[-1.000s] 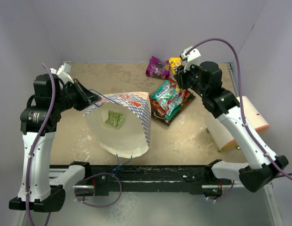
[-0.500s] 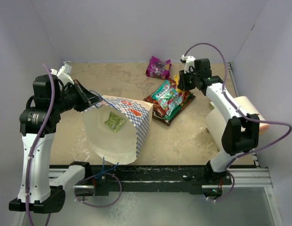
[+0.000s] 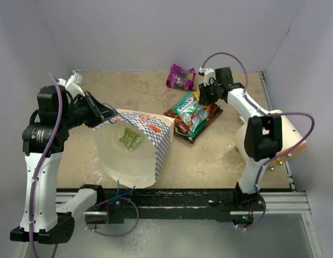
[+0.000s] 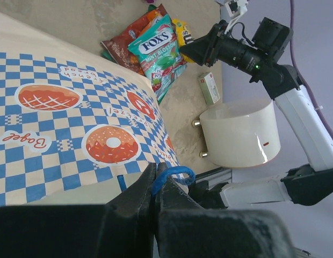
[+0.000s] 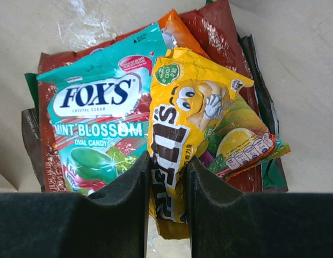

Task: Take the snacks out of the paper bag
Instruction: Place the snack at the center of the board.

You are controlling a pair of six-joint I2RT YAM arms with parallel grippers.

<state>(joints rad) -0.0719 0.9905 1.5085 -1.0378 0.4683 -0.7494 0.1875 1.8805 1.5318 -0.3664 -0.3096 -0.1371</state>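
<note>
Left pincer (image 4: 154, 189): shut tight. It pinches a loop of the paper bag's blue string handle (image 4: 172, 174).
Paper bag: on the left half of the surface (image 3: 209, 156). It hangs from the left pincer by its string handle, and its pale inside is turned up to the overhead camera. The blue-and-white checked band with orange marks runs along its far and right sides.
Pale green packet (image 3: 130, 138): lies inside the bag, just to the right of the left pincer and a little nearer.
Right pincer (image 5: 166, 180): closed narrowly on the lower part of a yellow packet (image 5: 182, 123). The packet stands out between the two dark fingers, directly above the pile of snacks (image 3: 193, 115).
Pile of snacks: right of the bag and apart from it, on the surface beneath the right pincer. A teal packet (image 5: 96, 123) lies on top of dark brown, red-orange and green ones.
Magenta packet (image 3: 180, 77): alone at the far edge of the surface, to the left of the right pincer and farther back.
Cream cylinder (image 4: 239, 131): on its side at the right edge, well apart from the bag.
</note>
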